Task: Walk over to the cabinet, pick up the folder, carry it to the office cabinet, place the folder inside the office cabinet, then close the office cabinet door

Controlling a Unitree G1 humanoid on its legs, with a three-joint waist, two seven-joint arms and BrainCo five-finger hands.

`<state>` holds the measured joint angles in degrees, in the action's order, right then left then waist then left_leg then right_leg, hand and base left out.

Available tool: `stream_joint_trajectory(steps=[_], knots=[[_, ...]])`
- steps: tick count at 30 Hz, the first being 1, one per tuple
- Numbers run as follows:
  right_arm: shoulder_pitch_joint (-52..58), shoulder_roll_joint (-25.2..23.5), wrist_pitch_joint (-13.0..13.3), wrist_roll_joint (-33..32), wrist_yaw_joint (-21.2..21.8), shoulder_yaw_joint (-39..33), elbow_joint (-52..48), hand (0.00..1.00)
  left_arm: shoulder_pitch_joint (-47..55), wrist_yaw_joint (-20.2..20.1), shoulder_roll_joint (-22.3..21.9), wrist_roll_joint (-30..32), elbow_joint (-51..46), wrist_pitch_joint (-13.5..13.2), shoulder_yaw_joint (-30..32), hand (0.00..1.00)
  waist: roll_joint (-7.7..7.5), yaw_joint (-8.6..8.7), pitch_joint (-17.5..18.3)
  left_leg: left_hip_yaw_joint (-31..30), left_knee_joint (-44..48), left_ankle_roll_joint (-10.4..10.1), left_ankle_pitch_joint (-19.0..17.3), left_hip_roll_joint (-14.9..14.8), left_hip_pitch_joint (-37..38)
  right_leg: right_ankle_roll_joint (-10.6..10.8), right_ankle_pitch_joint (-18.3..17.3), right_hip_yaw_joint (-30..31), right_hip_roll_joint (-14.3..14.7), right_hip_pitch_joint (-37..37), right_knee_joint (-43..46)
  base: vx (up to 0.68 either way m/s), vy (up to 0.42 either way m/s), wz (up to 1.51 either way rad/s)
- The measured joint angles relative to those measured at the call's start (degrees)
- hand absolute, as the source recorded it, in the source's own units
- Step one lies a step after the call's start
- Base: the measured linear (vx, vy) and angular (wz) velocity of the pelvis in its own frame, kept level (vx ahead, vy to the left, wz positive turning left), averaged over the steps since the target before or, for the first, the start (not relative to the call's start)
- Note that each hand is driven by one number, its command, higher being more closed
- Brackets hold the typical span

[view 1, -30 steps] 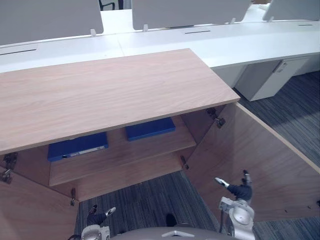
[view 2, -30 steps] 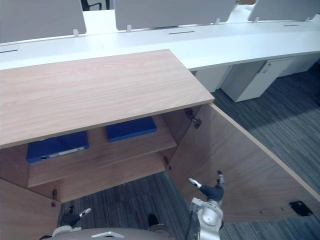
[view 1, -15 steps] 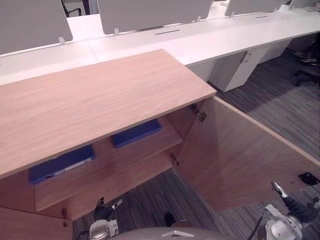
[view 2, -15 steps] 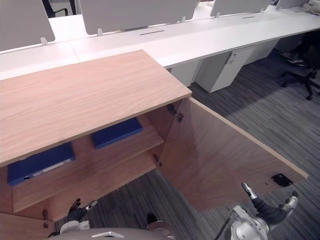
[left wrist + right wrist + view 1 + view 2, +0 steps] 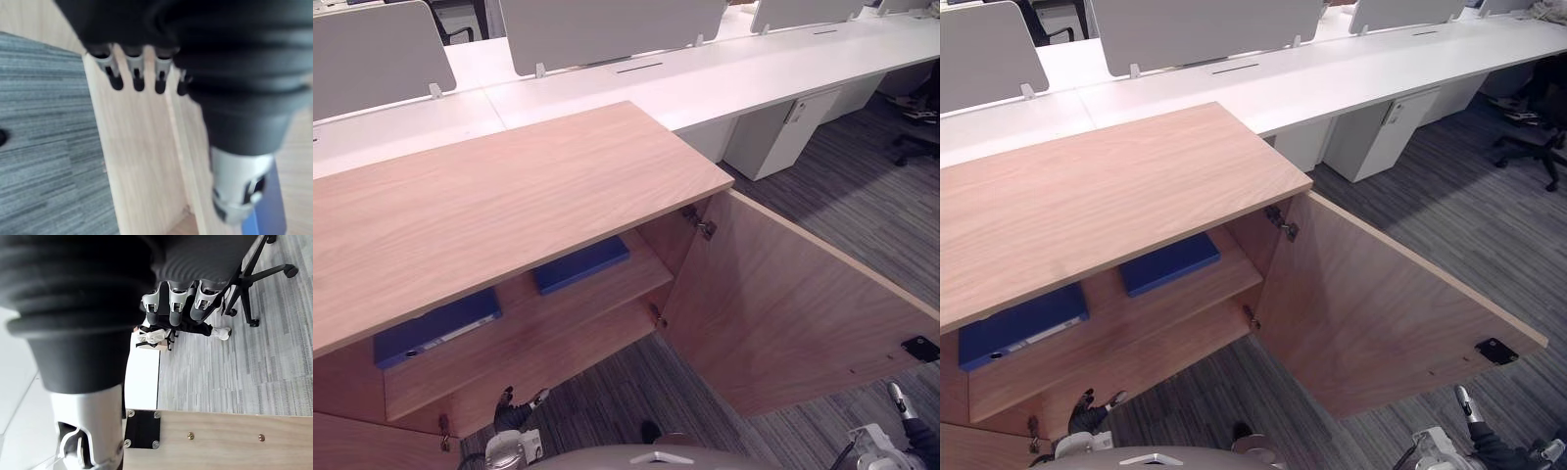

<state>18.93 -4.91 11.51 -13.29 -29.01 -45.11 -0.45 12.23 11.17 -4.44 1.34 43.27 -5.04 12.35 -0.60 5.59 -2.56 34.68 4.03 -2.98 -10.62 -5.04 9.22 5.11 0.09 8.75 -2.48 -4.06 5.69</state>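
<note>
Two blue folders lie flat on the upper shelf of the open wooden cabinet (image 5: 509, 186): one at the left (image 5: 435, 328), one nearer the middle (image 5: 579, 264). The cabinet's right door (image 5: 803, 313) stands swung wide open, with a black catch plate (image 5: 1495, 351) at its free edge. My right hand (image 5: 1489, 450) hangs low just past that free edge, fingers (image 5: 178, 303) straight, holding nothing. Low before the cabinet's left half is my left hand (image 5: 516, 416), open and holding nothing. Past its fingers (image 5: 134, 73), a blue folder edge (image 5: 271, 205) shows.
Long white desks (image 5: 705, 83) with grey dividers (image 5: 607, 24) run behind the cabinet. A white pedestal unit (image 5: 783, 132) stands under the desk at the right. An office chair (image 5: 1528, 137) is on the grey carpet (image 5: 862, 186) further right. The cabinet's left door (image 5: 352, 446) is open too.
The camera has turned to the right. My right hand has gone from in front of the door's inner face out past its free edge. The folders have not moved.
</note>
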Motion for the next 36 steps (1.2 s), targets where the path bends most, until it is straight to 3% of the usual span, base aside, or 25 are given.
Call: stream_joint_trajectory(steps=[13,19,29,36], knots=[[-6.19,2.37,-0.57,-5.87,7.03,-0.79,8.79,0.0,0.44,-1.5,0.1,-0.03,0.14,-0.01,-1.19,0.0,0.25,0.39,-0.07,-0.51,0.82,0.01,-0.44,-0.5,-0.23,-0.08,-2.67,-0.82,0.33,-0.81,2.2,0.04,-0.027,0.03],[-8.36,8.18,-1.35,-6.67,9.78,-1.61,13.78,0.0,-0.22,-1.57,0.69,-0.1,0.72,-0.02,-1.34,0.0,0.56,0.62,-0.94,-3.08,0.79,0.07,-0.47,-0.27,-0.4,0.0,-3.5,-3.1,-0.35,-0.07,2.28,0.03,-0.019,0.19],[-11.18,14.74,-1.75,-7.32,11.25,-5.98,19.57,0.0,0.92,-1.57,1.94,-1.17,0.71,-0.02,-1.24,0.0,3.75,0.61,-1.08,-5.02,0.44,0.25,-0.08,-0.19,-0.99,-0.31,-4.3,-5.06,-0.76,-0.01,2.66,0.0,-0.016,0.1],[-11.39,15.11,-1.74,-7.35,11.03,-8.3,19.55,0.0,1.55,-1.6,2.21,-1.17,0.71,-0.01,-1.24,0.0,4.03,0.98,-0.86,-6.04,-1.4,0.26,1.23,0.39,-0.26,-0.27,-4.26,-6.02,-1.1,0.31,2.39,-0.04,-0.014,0.07]])
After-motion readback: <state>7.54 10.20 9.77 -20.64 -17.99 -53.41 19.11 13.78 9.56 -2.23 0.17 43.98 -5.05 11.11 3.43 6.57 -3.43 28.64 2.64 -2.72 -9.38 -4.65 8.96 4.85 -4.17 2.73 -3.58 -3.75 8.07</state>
